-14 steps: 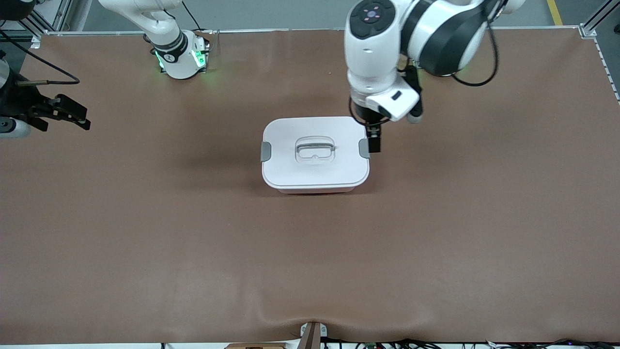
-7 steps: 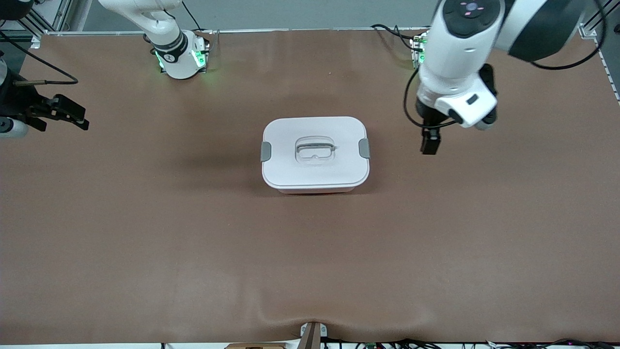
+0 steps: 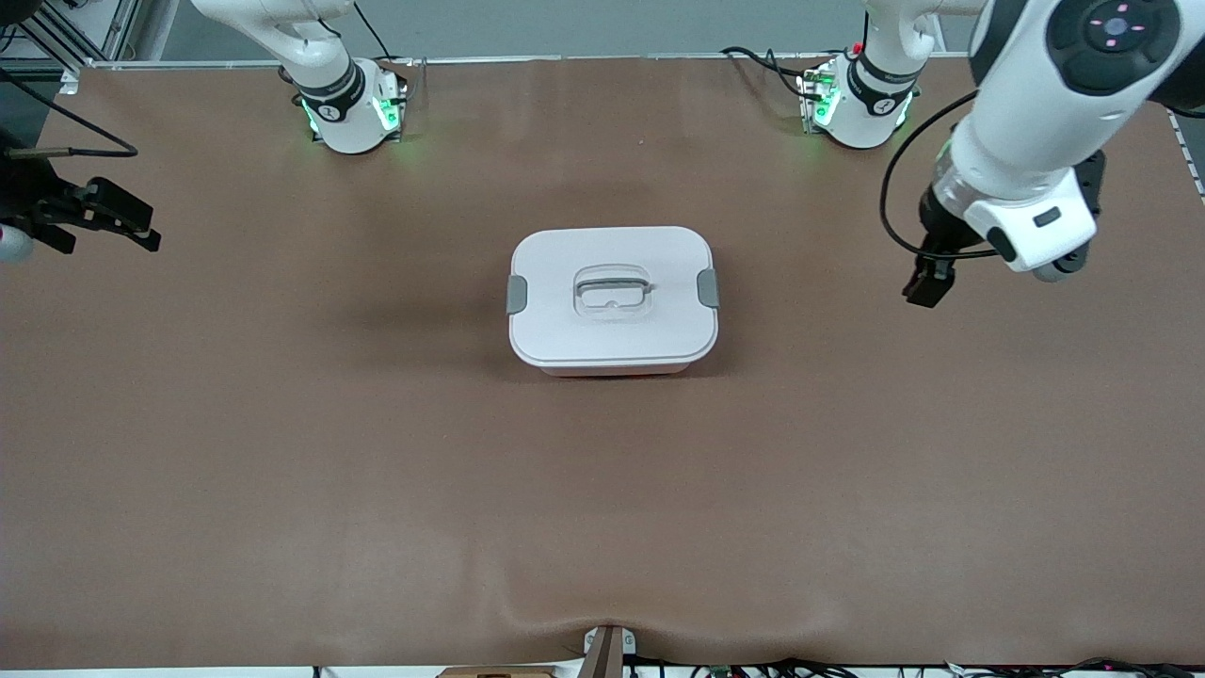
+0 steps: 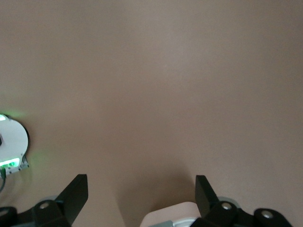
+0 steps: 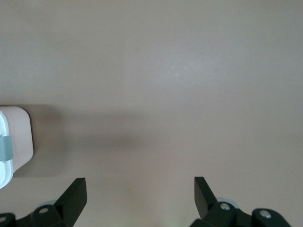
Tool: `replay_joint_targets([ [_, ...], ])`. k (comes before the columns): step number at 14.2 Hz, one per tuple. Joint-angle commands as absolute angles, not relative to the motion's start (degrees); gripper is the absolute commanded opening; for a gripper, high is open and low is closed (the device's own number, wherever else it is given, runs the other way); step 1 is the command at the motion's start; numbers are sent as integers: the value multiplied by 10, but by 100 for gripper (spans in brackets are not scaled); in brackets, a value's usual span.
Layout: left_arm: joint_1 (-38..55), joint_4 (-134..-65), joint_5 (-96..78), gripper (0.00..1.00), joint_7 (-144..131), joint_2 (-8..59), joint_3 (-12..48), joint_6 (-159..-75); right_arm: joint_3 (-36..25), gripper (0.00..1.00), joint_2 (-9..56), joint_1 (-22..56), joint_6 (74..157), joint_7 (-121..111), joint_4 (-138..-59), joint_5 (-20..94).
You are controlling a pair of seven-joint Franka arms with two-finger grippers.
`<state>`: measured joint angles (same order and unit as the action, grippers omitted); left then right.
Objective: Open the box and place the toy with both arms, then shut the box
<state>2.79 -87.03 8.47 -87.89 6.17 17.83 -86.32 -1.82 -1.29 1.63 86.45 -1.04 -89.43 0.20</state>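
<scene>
The box [image 3: 612, 301] stands in the middle of the table. Its white lid is on and a grey clip [image 3: 708, 287] sits at each end. My left gripper [image 3: 927, 285] hangs open and empty over bare table, off the box's end that faces the left arm's end of the table. In the left wrist view its open gripper [image 4: 141, 188] frames the mat, with a corner of the box [image 4: 170, 213] at the edge. My right gripper [image 3: 108, 231] waits open and empty at the right arm's end of the table; in its wrist view the gripper [image 5: 139, 188] faces mat, with the box [image 5: 14, 142] at the edge. The toy is out of view.
The brown mat [image 3: 602, 508] covers the whole table. The two arm bases [image 3: 348, 108] [image 3: 861, 104] stand along the edge farthest from the front camera. Cables [image 3: 753, 61] lie beside the left arm's base.
My left gripper has drawn away from the box's grey clip toward the left arm's end of the table. The right gripper has drifted slightly farther from the box. The box has not moved.
</scene>
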Motion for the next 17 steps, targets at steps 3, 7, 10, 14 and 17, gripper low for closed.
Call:
replay_joint_targets([
  [3, -11, -860, 74, 100, -718, 49, 182, -855, -17, 100, 27, 9, 816, -8, -835, 9],
  [7, -11, -856, 79, 100, -573, 49, 161, -855, -17, 100, 26, 6, 816, -11, -839, 10],
  [10, -11, -845, 82, 100, -493, 49, 144, -855, -16, 100, 23, -7, 822, -14, -852, 22],
  [14, -13, -837, 82, 100, -351, 49, 126, -855, -17, 100, 18, -8, 826, -14, -860, 29],
  [17, -26, -836, 83, 100, -295, 49, 122, -855, -17, 100, -6, -2, 832, -14, -891, 29],
])
